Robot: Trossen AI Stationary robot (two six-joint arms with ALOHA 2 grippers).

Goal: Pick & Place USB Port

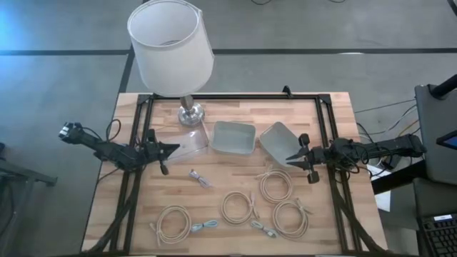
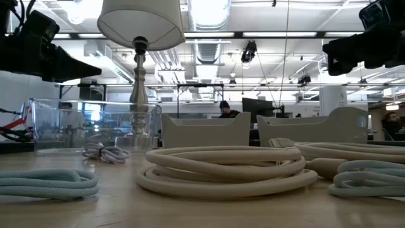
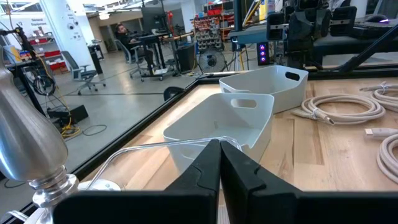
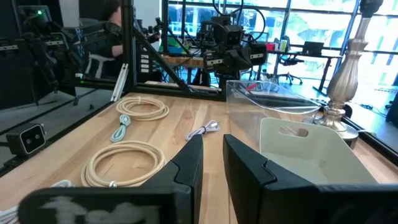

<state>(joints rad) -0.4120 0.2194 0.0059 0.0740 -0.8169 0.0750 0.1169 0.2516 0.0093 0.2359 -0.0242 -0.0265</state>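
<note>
Two dark robot arms hover over a wooden surface (image 1: 235, 171) strewn with cables. The left tool (image 1: 173, 148), its fingers pressed together and empty, hangs near the left edge, just beside a clear plastic box (image 1: 184, 143) that sits at the foot of a table lamp (image 1: 171, 44) toward the far edge. The right tool (image 1: 290, 159), fingers slightly parted with nothing visible between them, hangs near the right edge, at the near rim of a tilted grey bin (image 1: 278, 141). A second grey bin (image 1: 234, 137) stands upright between the clear box and the tilted one.

A short white USB cable (image 1: 200, 178) lies loose on the surface just in front of the clear box, between the two tools and apart from both. Four cream coiled cables are spread along the near half: one (image 1: 173, 221) toward the near left corner, one (image 1: 239, 207) at the centre, and two (image 1: 275, 185) (image 1: 290, 218) toward the right. Two small pale blue cables (image 1: 207, 226) (image 1: 263, 228) lie near the front edge.
</note>
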